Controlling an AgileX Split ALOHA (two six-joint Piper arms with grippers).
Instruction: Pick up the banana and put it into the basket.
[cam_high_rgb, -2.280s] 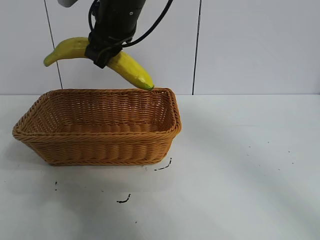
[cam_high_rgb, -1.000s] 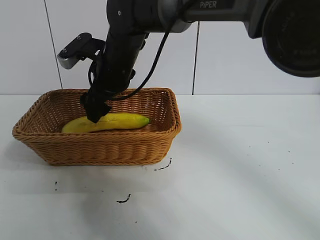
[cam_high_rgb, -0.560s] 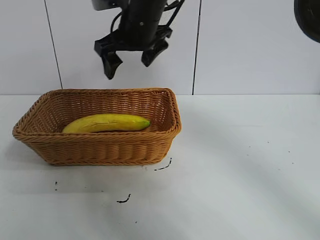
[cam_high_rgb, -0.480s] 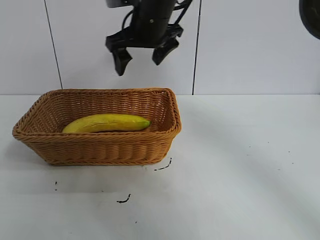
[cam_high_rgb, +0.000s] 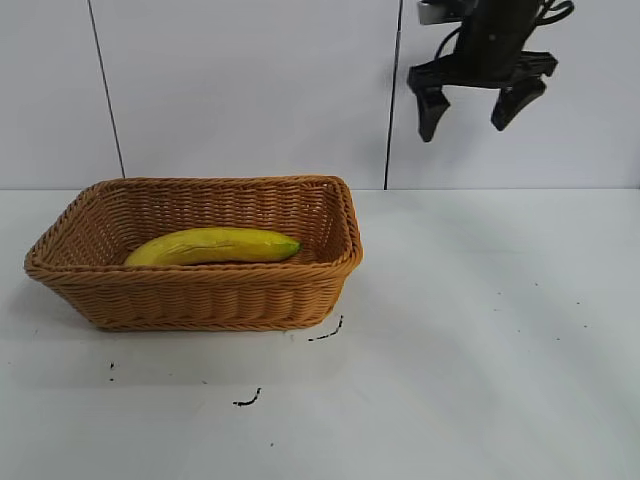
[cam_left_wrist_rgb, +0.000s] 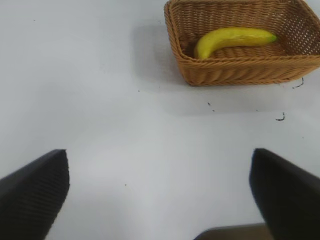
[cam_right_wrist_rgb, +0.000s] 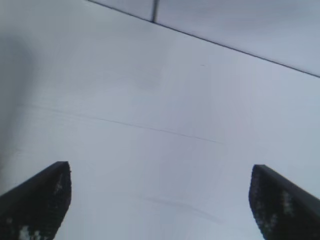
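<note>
Open table (cam_high_rgb: 480, 340) right of the basket (cam_high_rgb: 200, 290), seemingly unobstructed.

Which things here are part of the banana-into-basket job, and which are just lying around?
Part of the job:
- banana, lying inside the basket
- basket, on the white table
- right gripper, open, empty, high up, away from the basket
- left gripper, open, empty, over bare table

Just there:
- small dark marks on the table in front of the basket
</note>
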